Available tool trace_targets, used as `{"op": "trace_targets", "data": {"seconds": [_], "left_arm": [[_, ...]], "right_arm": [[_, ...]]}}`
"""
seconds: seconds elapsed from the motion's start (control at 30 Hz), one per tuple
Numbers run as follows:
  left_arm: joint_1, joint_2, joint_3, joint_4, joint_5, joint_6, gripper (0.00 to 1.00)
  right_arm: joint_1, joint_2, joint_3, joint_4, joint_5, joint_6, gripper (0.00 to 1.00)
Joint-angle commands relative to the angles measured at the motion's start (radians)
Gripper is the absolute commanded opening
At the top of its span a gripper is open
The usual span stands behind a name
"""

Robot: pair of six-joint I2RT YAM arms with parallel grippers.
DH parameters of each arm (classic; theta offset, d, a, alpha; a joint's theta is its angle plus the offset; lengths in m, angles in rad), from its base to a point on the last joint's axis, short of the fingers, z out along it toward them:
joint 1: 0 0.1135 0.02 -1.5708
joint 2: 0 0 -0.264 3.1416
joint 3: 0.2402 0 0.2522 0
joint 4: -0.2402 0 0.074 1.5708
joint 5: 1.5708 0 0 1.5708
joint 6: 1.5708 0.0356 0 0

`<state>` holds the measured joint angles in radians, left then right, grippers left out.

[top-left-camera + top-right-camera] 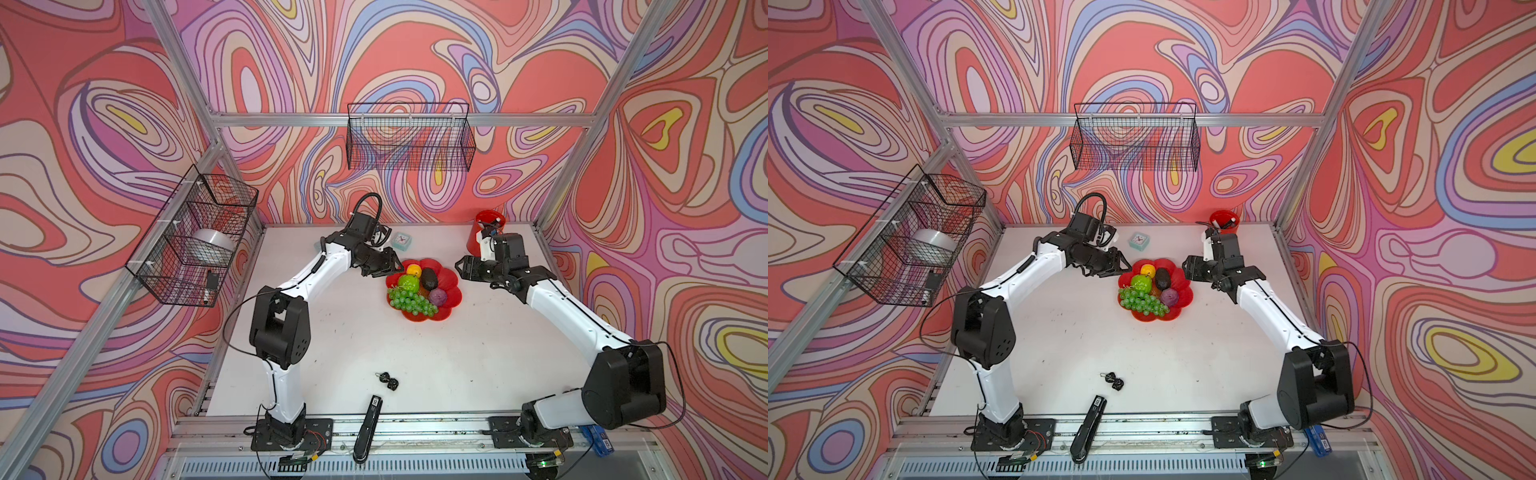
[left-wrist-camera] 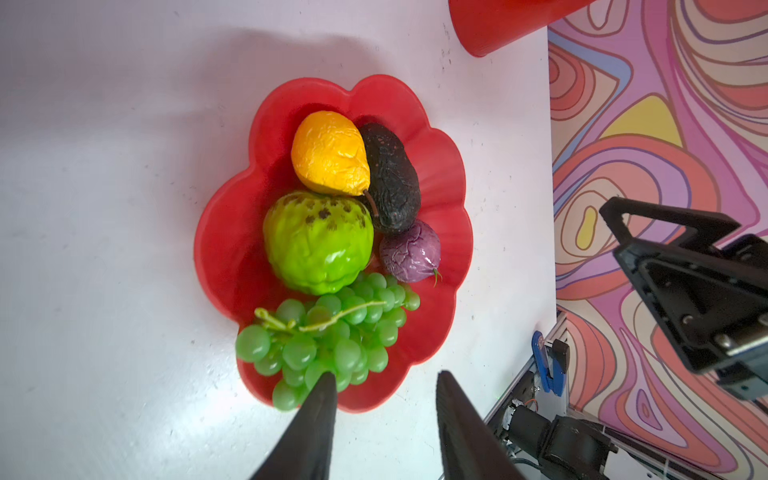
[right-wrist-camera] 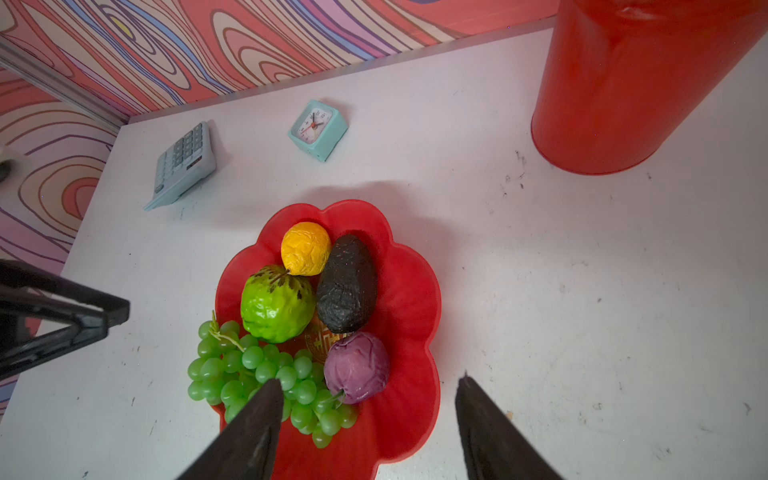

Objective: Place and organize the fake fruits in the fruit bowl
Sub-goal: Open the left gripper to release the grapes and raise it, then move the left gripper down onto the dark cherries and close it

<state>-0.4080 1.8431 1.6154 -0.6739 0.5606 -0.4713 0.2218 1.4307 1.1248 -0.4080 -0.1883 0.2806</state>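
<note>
Fruit bowl holds 5 fake fruits; left gripper and right gripper flank it, jaws parted, empty.

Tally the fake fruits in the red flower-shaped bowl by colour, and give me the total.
Green: 2, grape bunch and bumpy green fruit
Yellow: 1, yellow fruit
Purple: 1, purple ball
Black: 1, avocado-like oval
Total: 5, all in the fruit bowl

Parted and empty, the left hand and right hand hover.
</note>
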Motion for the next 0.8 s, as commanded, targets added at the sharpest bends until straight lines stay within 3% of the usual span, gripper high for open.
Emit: {"op": "trace_targets", "data": {"seconds": [0.0, 0.13, 0.33, 0.43, 0.77], "left_arm": [[-0.029, -0.121, -0.116, -0.075, -0.120, 0.013, 0.42], [-0.083, -0.259, -0.279, -0.067, -0.231, -0.018, 0.42], [-0.159, -0.438, -0.532, 0.005, -0.304, -0.134, 0.48], [-0.172, -0.513, -0.633, 0.005, -0.298, -0.188, 0.50], [-0.291, -0.648, -0.909, 0.079, -0.196, -0.398, 0.63]], "right_arm": [[0.021, -0.032, 0.013, -0.052, -0.004, -0.011, 0.68], [0.103, -0.046, 0.026, -0.107, 0.044, -0.032, 0.68], [0.305, -0.033, 0.017, -0.179, 0.114, -0.029, 0.68], [0.362, -0.017, -0.005, -0.197, 0.124, -0.005, 0.68], [0.381, 0.045, -0.053, -0.059, 0.107, 0.064, 0.67]]}}
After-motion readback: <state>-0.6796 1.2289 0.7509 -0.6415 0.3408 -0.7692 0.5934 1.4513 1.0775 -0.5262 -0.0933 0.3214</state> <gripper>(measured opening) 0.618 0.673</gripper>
